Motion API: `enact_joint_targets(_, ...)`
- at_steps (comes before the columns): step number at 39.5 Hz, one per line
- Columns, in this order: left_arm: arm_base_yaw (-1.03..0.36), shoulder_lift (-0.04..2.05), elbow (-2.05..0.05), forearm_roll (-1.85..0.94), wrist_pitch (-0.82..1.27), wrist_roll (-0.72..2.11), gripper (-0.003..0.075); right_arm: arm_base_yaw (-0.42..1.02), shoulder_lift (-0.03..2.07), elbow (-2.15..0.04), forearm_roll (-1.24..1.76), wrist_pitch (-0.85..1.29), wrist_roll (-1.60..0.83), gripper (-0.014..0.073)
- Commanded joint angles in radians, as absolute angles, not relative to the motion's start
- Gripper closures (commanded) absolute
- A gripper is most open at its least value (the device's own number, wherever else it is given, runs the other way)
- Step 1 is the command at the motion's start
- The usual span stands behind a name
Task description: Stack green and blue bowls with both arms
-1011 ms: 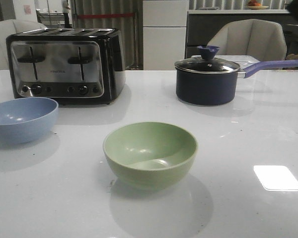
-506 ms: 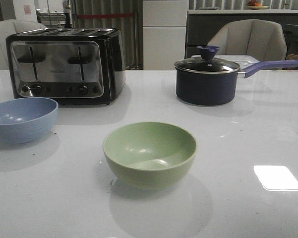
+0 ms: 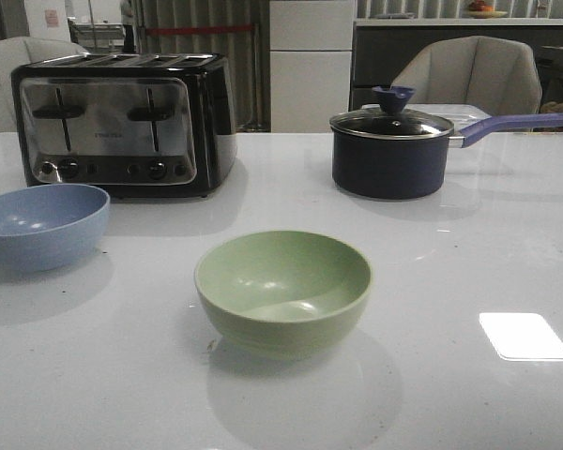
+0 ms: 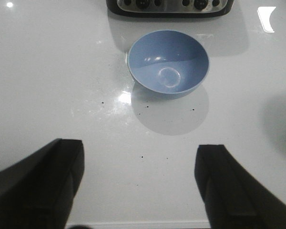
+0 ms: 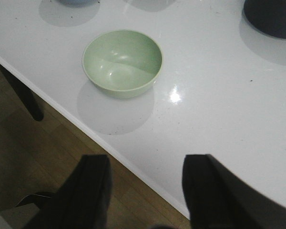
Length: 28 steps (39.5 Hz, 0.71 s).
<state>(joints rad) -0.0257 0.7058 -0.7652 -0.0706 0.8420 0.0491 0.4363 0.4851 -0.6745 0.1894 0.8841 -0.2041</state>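
The pale green bowl (image 3: 283, 292) stands upright and empty near the middle of the white table; it also shows in the right wrist view (image 5: 122, 62). At the left, in front of the toaster, sits the light blue bowl (image 3: 41, 225), empty too, seen from above in the left wrist view (image 4: 168, 62). My left gripper (image 4: 139, 157) is open over bare table, well short of the blue bowl. My right gripper (image 5: 145, 164) is open above the table's near edge, short of the green bowl. Neither arm shows in the front view.
A black and chrome toaster (image 3: 122, 122) stands at the back left. A dark blue saucepan (image 3: 391, 150) with a glass lid sits at the back right, its purple handle (image 3: 516, 124) pointing right. The table edge (image 5: 133, 164) and wooden floor (image 5: 47, 157) lie below the right gripper.
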Motion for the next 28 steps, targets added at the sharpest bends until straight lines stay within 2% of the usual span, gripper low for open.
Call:
enact_joint_targets(1,-0.024,0.803,-0.846,-0.072,0.791,0.053,0.0178,0.433,0.488,-0.701,0.196,0.821,-0.205,0.0147)
enact_joint_targets(28,-0.024,1.546,-1.208,-0.078,0.799,0.055,0.0178,0.433,0.488,-0.701,0.196,0.822,-0.205,0.0147)
